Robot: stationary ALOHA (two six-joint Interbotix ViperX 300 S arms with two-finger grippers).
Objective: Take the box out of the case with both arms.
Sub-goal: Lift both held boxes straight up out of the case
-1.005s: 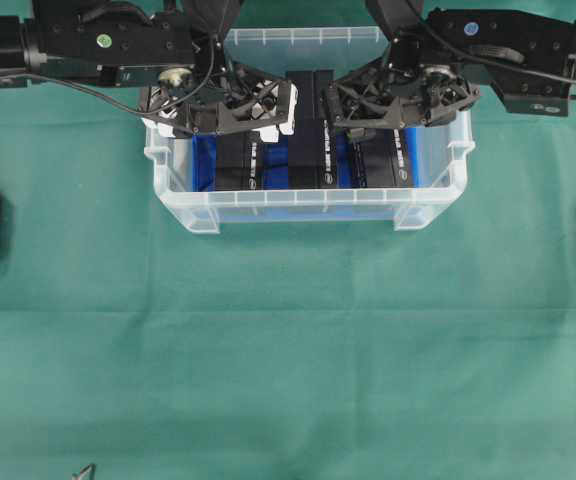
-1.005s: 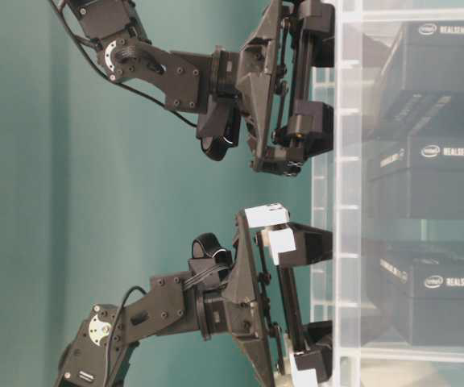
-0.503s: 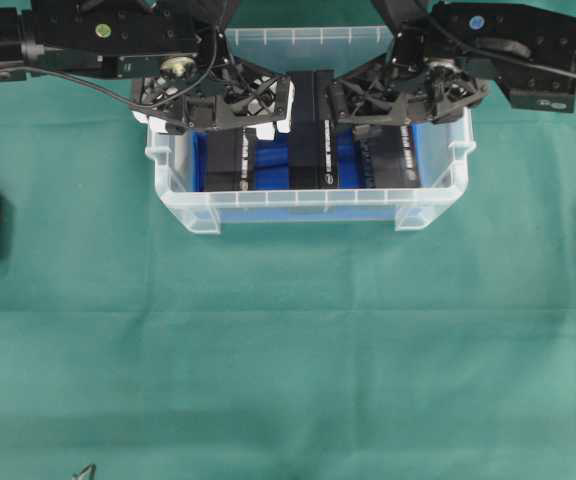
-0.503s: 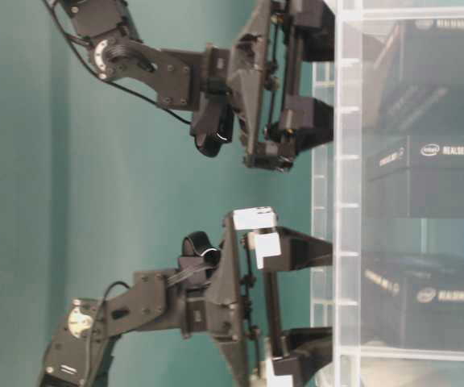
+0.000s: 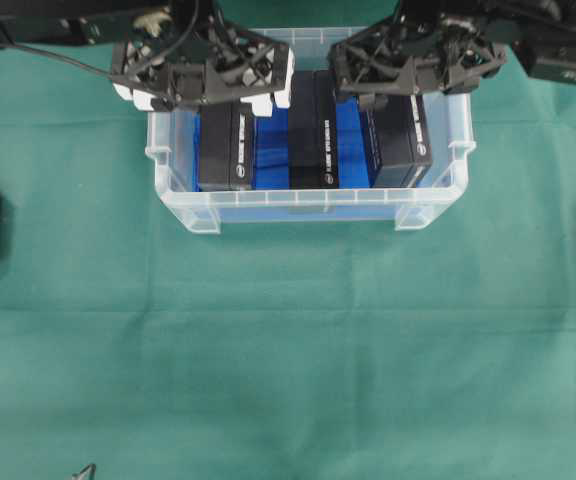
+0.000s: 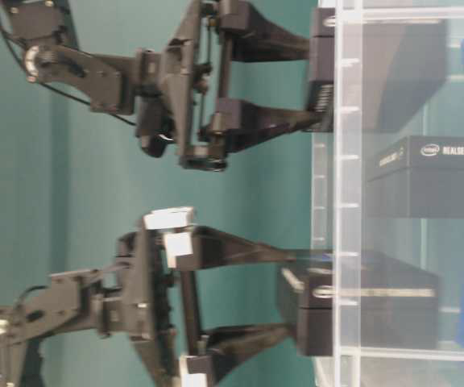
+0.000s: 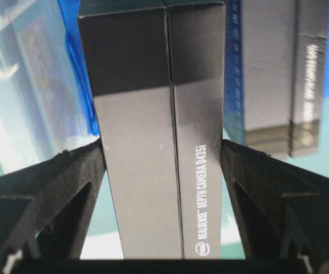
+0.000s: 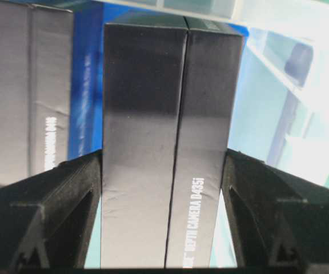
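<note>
Boxes stand on edge in the clear plastic case (image 5: 308,205), which sits at the upper middle of the overhead view on the green worktop (image 5: 288,350). Three black RealSense camera boxes show there: the left box (image 5: 227,145), the middle box (image 5: 313,130) and the right box (image 5: 403,140), with the blue liner (image 5: 353,145) between them. The left gripper (image 5: 208,85) has its jaws clenched on the left box; in the left wrist view both black fingers (image 7: 67,177) press its long faces (image 7: 159,142). The right gripper (image 5: 413,65) likewise grasps the right box, which fills the gap between its fingers (image 8: 56,188) in the right wrist view (image 8: 170,154). Compared with a second ago, both grippers have shifted toward the top of the overhead frame. In the table-level view they have drawn away from the case wall (image 6: 337,201), and the two gripped boxes (image 6: 361,302) now poke out past its rim, while the middle box (image 6: 425,173) stays inside.
</note>
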